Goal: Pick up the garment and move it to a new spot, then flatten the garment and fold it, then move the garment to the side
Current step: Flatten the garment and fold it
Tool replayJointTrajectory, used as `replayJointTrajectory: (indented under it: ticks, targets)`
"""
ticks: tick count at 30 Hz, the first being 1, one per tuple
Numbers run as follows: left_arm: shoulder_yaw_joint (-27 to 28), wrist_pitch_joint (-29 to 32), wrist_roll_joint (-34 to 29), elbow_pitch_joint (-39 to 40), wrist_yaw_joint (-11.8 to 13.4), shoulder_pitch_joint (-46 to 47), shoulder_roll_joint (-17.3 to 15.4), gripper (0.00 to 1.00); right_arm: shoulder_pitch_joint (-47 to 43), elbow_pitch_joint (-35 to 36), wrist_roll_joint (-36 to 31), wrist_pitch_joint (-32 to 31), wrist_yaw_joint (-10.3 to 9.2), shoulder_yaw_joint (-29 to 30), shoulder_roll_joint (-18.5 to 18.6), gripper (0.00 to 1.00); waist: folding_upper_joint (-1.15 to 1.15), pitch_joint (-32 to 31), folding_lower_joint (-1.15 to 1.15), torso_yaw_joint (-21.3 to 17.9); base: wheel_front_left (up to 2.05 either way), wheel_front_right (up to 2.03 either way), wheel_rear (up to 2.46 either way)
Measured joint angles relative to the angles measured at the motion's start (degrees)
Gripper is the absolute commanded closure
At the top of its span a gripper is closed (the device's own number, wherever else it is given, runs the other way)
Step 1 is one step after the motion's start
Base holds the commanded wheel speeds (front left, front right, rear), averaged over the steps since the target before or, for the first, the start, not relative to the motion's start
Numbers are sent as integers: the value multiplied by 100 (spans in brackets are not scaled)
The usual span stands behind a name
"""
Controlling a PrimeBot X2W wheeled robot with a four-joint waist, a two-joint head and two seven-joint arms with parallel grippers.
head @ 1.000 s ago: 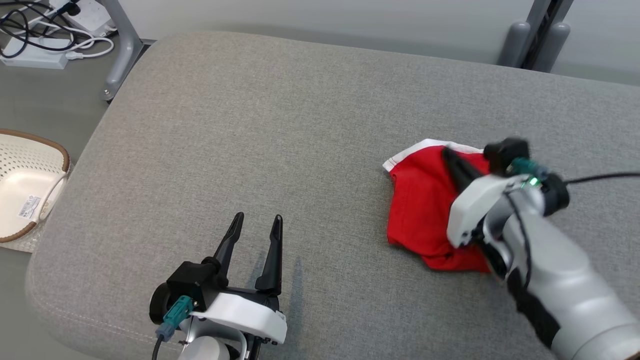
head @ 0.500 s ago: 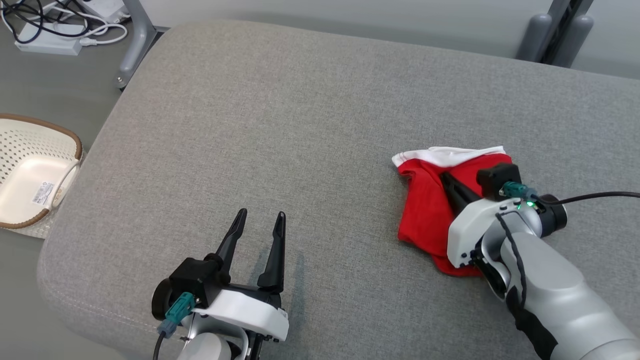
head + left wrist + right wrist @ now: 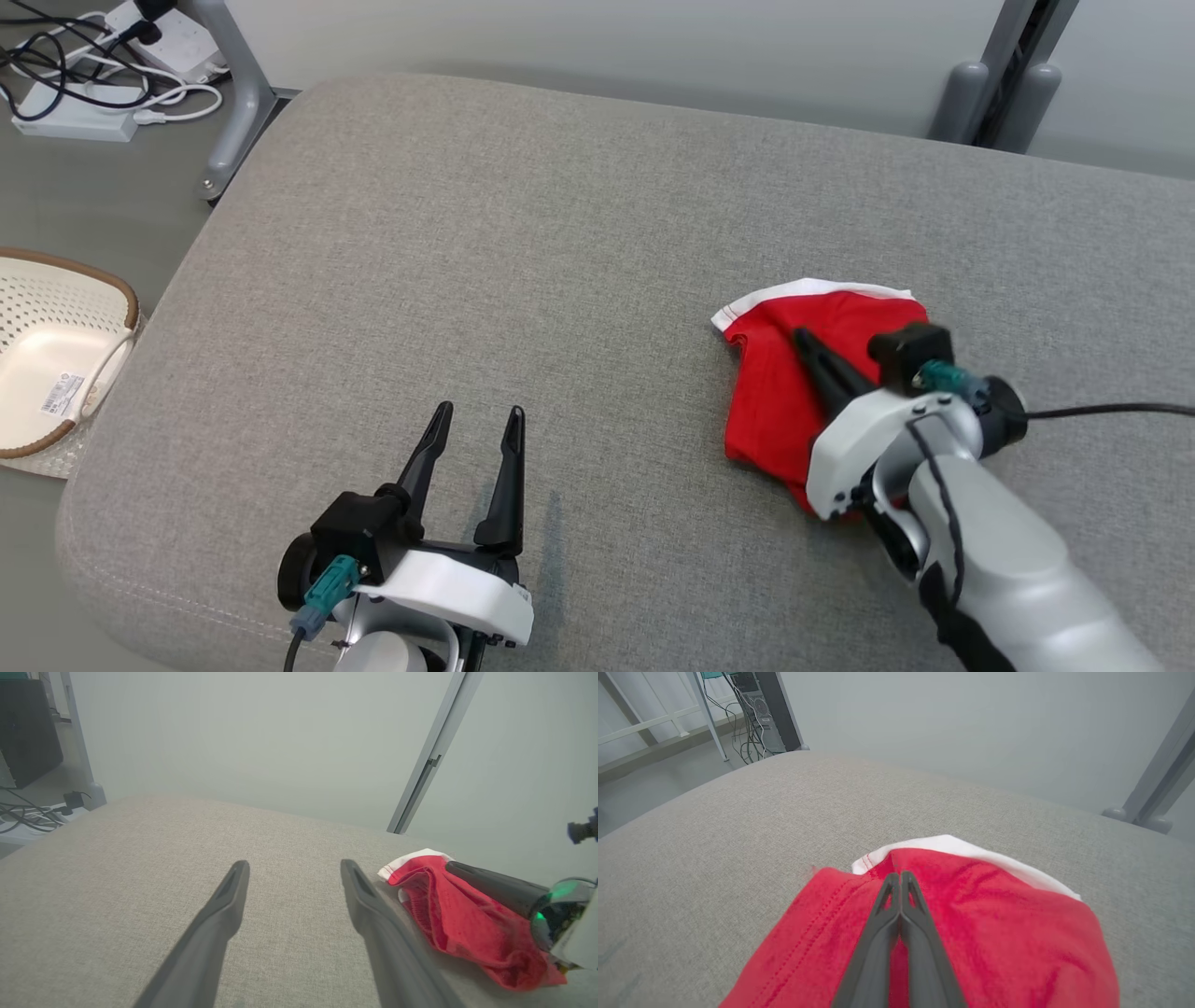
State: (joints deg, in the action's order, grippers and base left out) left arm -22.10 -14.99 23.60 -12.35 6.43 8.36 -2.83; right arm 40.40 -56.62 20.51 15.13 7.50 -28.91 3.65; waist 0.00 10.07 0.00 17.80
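A red garment (image 3: 775, 401) with a white band along its far edge lies crumpled on the right half of the grey cushion (image 3: 523, 243). It also shows in the left wrist view as the garment (image 3: 462, 924) and in the right wrist view as the garment (image 3: 994, 924). My right gripper (image 3: 800, 336) is shut, and its fingers lie on top of the red cloth with the tips near the white band (image 3: 971, 851). I cannot tell whether any cloth is nipped between the tips. My left gripper (image 3: 478, 415) is open over bare cushion at the lower left, with nothing between its fingers.
A white perforated basket (image 3: 56, 355) sits on the floor left of the cushion. Cables and a power strip (image 3: 84, 112) lie by a metal leg (image 3: 233, 103) at the far left. A grey post (image 3: 1004, 93) rises behind the cushion at the right.
The head camera shifted between frames. My right gripper, still shut, drew back toward me across the garment, and the white band changed shape a little. The left gripper kept its place.
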Motion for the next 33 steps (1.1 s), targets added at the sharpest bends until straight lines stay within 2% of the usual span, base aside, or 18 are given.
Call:
replayJointTrajectory:
  ticks: [8, 15, 19, 25, 33]
  targets:
    - [-46, 0, -23, -1, -32, 5, 2, 0, -141, -332, 236, -149, -1, -628, -48, 100, 0, 43, 0, 45, 0, 0, 0]
    - [25, 0, -49, -63, -36, -30, 0, 0, -330, -41, 773, -152, -1, -1359, -79, 100, 0, -22, 0, 59, 0, 0, 0]
    - [34, 0, -48, -74, -36, -74, 1, 0, -330, 1, 973, -102, 0, -1461, -77, 100, 0, -72, 0, 23, 0, 0, 0]
    - [32, 0, -48, -58, -35, -75, 1, 0, -59, -141, 998, -30, 0, -960, 193, 100, 0, -93, 0, -37, 0, 0, 0]
    - [69, 0, -91, -43, -46, -76, 1, 0, -146, 75, 335, -15, -1, 260, 560, 100, 0, -5, 0, -141, 0, 0, 0]
